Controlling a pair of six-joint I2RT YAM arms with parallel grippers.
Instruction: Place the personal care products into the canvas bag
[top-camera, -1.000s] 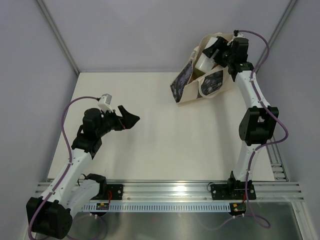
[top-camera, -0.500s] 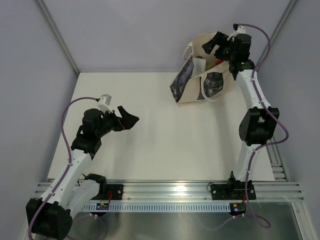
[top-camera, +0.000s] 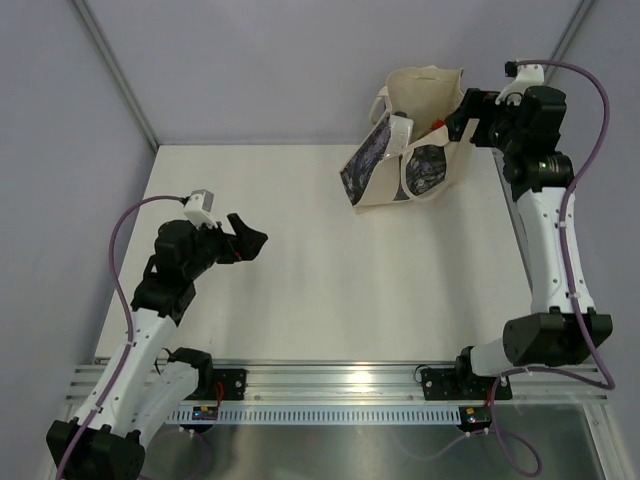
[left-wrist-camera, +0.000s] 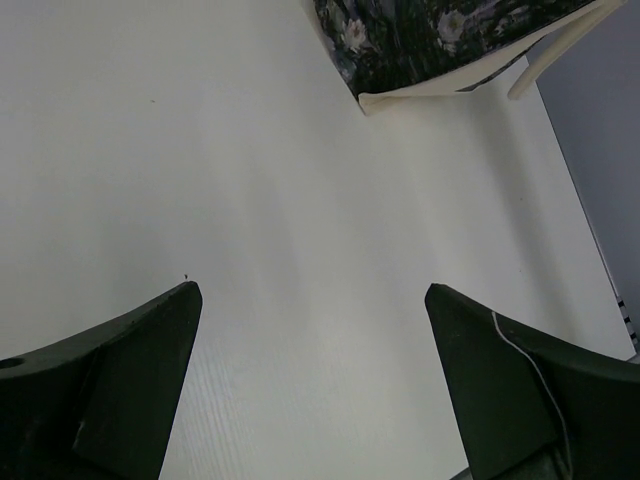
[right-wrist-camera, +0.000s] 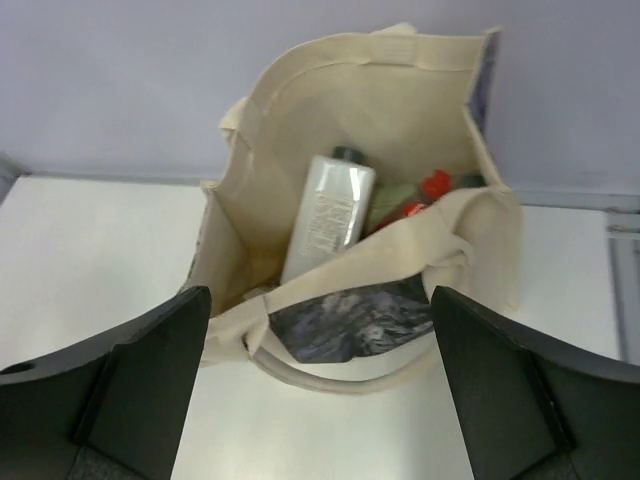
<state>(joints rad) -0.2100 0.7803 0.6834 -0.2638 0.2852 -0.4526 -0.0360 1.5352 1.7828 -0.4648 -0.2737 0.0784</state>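
The cream canvas bag (top-camera: 425, 105) stands open at the table's far right, its dark print facing front; it also shows in the right wrist view (right-wrist-camera: 330, 110) and its patterned side in the left wrist view (left-wrist-camera: 420, 40). Inside lie a white cylinder bottle (right-wrist-camera: 328, 212), a green bottle with a red cap (right-wrist-camera: 432, 186) and something pale green; the other products are hidden. My right gripper (top-camera: 462, 113) is open and empty, just right of the bag's mouth, as the right wrist view (right-wrist-camera: 325, 375) shows. My left gripper (top-camera: 248, 235) is open and empty above the table's left side.
A cream loop handle (right-wrist-camera: 330, 365) hangs down the bag's front onto the white table (top-camera: 300, 270). Grey walls close in behind the bag and on both sides. A metal rail (top-camera: 340, 380) runs along the near edge.
My right gripper has drawn back out of the bag's mouth to the right, open and empty. The bag has settled upright. My left arm has shifted slightly left.
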